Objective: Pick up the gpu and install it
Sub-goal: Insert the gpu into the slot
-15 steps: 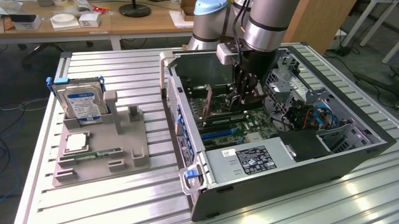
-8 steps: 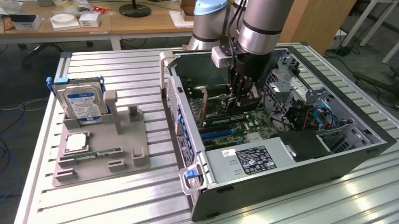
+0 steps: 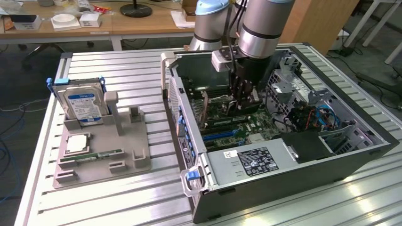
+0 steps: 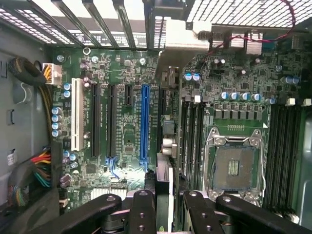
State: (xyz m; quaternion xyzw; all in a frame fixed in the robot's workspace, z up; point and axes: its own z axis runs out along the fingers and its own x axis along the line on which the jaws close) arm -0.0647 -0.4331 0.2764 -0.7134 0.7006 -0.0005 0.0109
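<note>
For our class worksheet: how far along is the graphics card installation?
Done: the thin black card with silver bracket is off the grey plastic tray. In hand: the fingers grip it above the green motherboard. Left: it looks not yet seated.

You are working on a ribbed metal table (image 3: 113, 207). Toward the exterior view's left, a grey holder tray (image 3: 135, 141) lies flat on it. Just beside the tray, on the exterior view's right, rests an open computer case (image 3: 283, 188).
</note>
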